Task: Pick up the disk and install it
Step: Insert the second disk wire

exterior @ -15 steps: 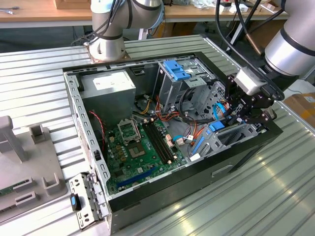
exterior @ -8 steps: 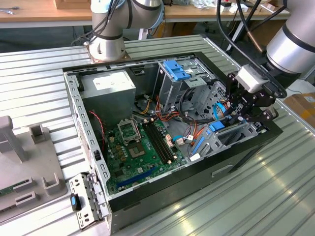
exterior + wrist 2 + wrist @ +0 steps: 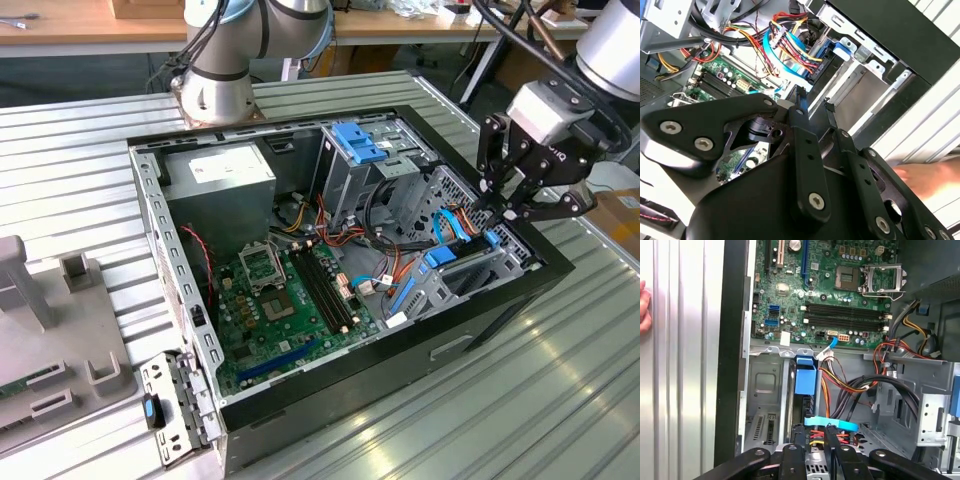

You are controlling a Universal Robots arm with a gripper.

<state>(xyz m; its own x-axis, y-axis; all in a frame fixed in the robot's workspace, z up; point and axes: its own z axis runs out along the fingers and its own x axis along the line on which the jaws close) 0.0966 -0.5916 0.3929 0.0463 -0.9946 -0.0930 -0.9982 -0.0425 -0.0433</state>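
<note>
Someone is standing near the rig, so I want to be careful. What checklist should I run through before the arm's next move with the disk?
1. Case open: ok; the case has its side off.
2. Claw position: ok; the claw hangs above the drive bay, at the exterior view's right.
3. Grip on the disk: not ok; the claw holds no disk.
4. Bay free of wiring: not ok; cables cross it.
5. People clear: not ok; a hand lies on the table beside the case.
</note>
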